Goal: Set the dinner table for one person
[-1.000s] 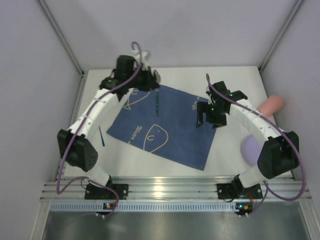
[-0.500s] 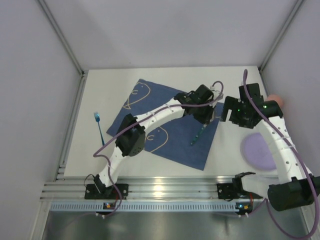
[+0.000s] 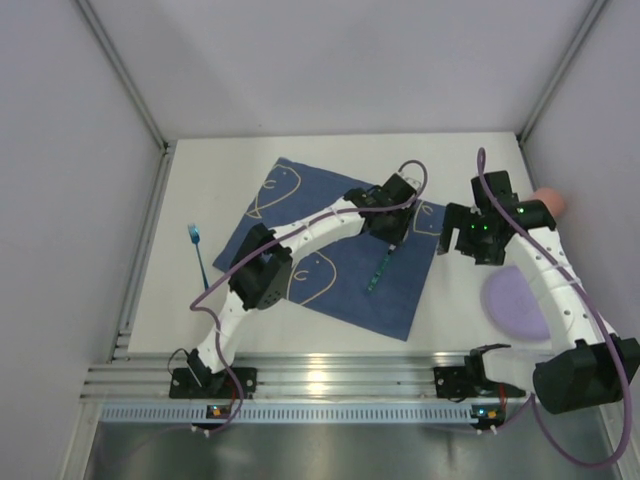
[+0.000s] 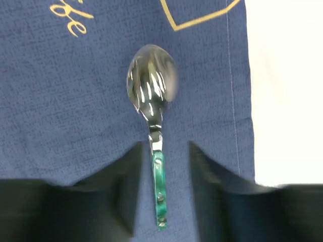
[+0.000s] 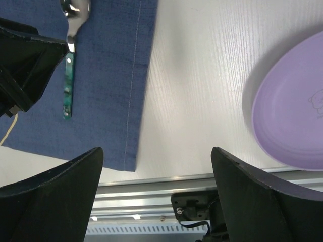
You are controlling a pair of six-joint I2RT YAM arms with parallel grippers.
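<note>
My left fingers (image 4: 125,194) parted astride spoon (image 4: 155,135) handle so it lies on blue mat (image 4: 60,111) as cutlery; right fingers (image 5: 50,196) wide, empty.

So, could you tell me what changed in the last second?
The left gripper carried the spoon across to the right side of the blue whale mat, laid it there and opened. The open right gripper swung right toward the purple plate. The fork, plate and pink cup stayed put.

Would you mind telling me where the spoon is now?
In the top view the spoon lies on the blue mat near its right edge, under the left hand, left of the purple plate.
</note>
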